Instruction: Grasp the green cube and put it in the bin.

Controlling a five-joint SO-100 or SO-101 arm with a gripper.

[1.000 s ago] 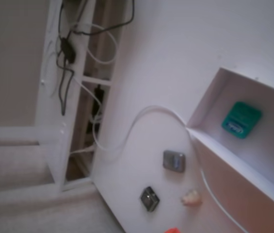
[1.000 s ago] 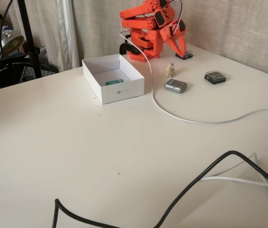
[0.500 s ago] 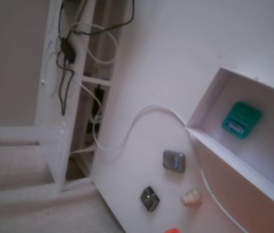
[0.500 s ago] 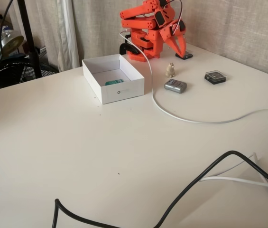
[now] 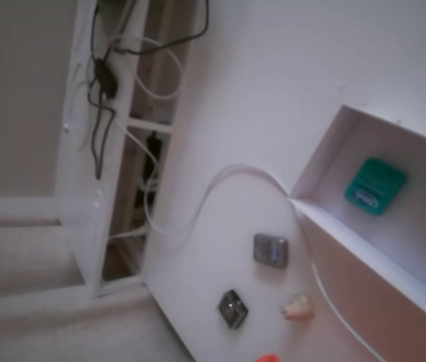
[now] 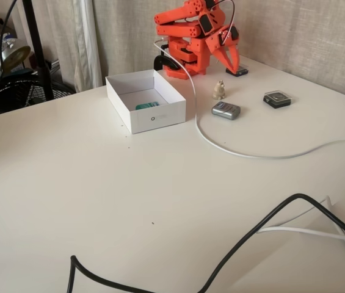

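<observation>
While viewed from the fixed camera looking steeply down: green cube (image 5: 375, 185) lying flat on the floor of the bin (image 5: 318, 162), pale oval mark up, clear of all walls. Outside the bin, off its near wall: grey block (image 5: 271, 250), dark block (image 5: 232, 308) further out, small pale figurine (image 5: 298, 308) beside those. White cable (image 5: 220, 181) curving round the bin's corner and running along its wall. Only an orange sliver of the arm at the bottom edge; gripper not readable here.

Then from the fixed camera at table level: bin (image 6: 160, 116) with a strip of the green cube (image 6: 147, 105) showing over the front wall, so resting inside, low and clear of that wall. Behind the bin, arm folded down on its base, gripper (image 6: 229, 60) pointing at the table beside a dark flat object (image 6: 238, 71) (identity unclear). Fingers look slightly spread and hold nothing. Figurine (image 6: 219, 90), grey block (image 6: 226, 110) and dark block (image 6: 277, 99) strung out from the bin's right side, white cable (image 6: 233, 151) looping past them.

Judgement: delivery done, arm likely parked folded to keep clear of the bin; nothing left but rest.
</observation>
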